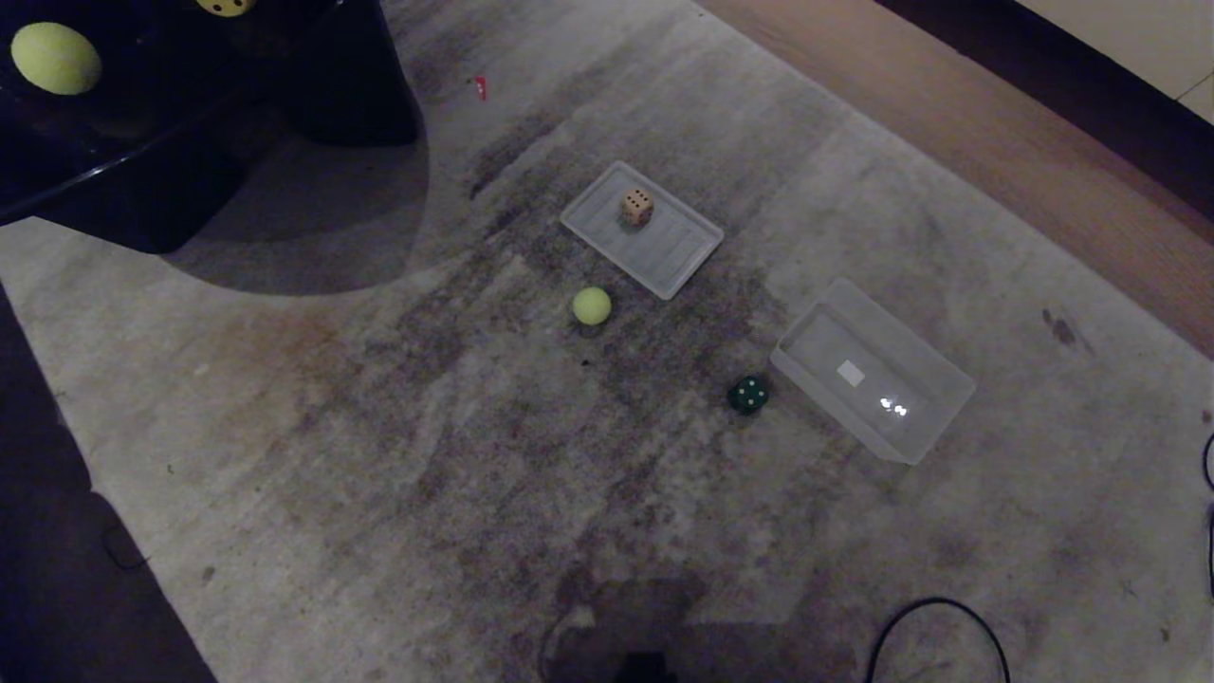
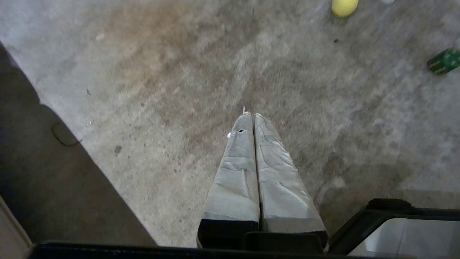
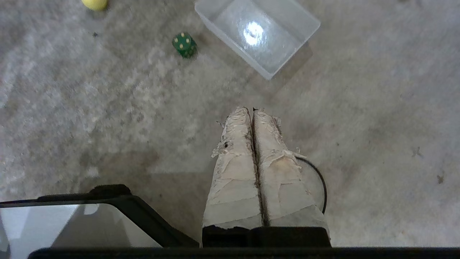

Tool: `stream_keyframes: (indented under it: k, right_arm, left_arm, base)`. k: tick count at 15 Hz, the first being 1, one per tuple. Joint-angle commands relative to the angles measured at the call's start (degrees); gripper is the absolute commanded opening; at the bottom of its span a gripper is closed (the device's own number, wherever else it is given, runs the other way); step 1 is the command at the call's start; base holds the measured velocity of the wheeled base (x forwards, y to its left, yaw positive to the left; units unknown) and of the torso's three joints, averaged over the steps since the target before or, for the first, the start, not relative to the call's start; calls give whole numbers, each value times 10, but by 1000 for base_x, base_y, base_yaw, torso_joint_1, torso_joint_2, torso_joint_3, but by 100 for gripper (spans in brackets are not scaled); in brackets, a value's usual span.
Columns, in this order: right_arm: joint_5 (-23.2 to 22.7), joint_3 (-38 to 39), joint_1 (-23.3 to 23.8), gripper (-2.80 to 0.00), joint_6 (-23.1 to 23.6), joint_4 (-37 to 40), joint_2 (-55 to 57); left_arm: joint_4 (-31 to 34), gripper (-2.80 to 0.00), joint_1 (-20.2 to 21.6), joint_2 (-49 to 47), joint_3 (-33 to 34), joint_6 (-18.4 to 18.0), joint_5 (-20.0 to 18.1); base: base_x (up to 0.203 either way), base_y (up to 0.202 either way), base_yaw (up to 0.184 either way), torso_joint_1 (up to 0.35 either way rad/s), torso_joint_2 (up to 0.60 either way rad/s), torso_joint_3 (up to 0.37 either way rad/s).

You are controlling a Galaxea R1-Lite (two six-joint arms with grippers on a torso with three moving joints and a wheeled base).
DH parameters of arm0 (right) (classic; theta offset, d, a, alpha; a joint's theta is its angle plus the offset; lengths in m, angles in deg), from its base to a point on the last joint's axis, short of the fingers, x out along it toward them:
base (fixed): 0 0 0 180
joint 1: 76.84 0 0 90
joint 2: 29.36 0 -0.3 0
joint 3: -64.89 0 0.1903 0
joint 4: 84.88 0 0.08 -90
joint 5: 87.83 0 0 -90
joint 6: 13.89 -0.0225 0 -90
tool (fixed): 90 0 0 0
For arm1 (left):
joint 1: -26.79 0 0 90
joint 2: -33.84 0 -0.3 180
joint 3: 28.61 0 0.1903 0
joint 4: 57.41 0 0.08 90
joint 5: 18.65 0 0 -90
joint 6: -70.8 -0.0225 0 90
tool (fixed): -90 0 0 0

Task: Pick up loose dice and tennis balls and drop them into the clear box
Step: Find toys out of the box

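Floor: we see a stained grey rug (image 1: 379,455).
Left end effector (image 2: 250,114): closed, empty.
Right end effector (image 3: 251,109): closed, empty.

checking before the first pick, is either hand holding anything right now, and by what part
Nothing is held: the left hand and right hand are both shut and empty.

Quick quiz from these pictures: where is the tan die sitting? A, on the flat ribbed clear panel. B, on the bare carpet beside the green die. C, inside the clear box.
A: the tan die sits on the ribbed panel, while the clear box holds nothing.
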Motion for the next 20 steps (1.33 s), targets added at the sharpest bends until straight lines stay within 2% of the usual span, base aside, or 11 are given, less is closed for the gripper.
stream_keyframes:
  k: [1, 13, 20]
  right_arm:
    - [0, 0, 0, -280, 0, 0, 1]
    - [0, 0, 0, -280, 0, 0, 1]
    - [1, 0, 0, -280, 0, 0, 1]
  left_arm:
    - [0, -280, 0, -1, 1, 0, 0]
    - [1, -280, 0, -1, 1, 0, 0]
    - [2, -280, 0, -1, 1, 3, 4]
  base:
    - [0, 0, 0, 0, 7, -200]
    - [0, 0, 0, 3, 3, -197]
    - [0, 0, 0, 2, 3, -33]
